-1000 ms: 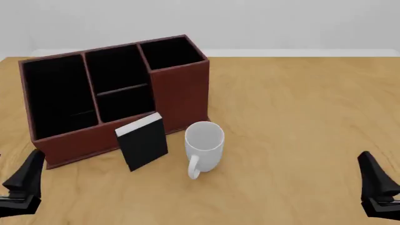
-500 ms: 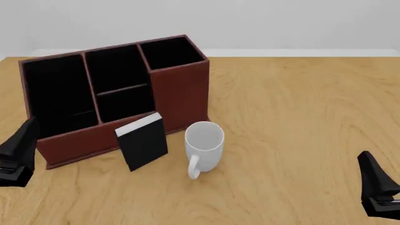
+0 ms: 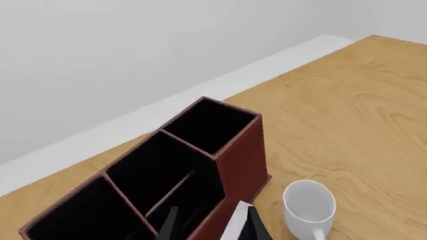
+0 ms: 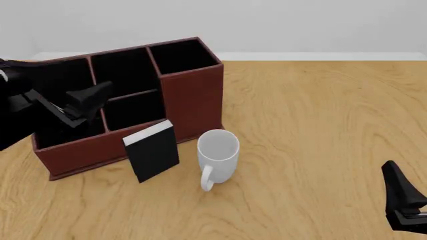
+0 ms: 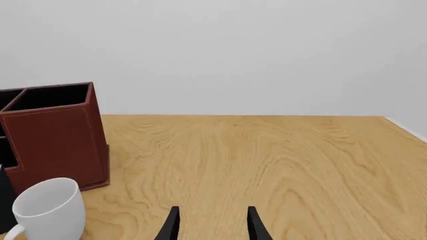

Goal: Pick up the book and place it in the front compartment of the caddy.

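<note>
Left arm raised over caddy; book leaning at caddy front, unheld.

Left gripper [image 4: 93,97], matte black, wedge-shaped fingers parted and empty, hovering over left compartment of caddy [image 4: 190,100]. Caddy: red-brown leather-look walls with pale stitched edges, black interior, three sections, taller square end at right, middle split by a divider. Book [image 4: 153,150]: thin black rectangular cover, white page edges on top, upright and tilted against caddy's low front wall, beside tall end. White glossy mug [image 4: 217,155] just right of book, handle toward camera, crowding book's right edge. Wood-grain table [image 4: 320,125]. Right gripper [image 5: 211,223] low at near right corner, well apart, fingers parted, empty.
</note>
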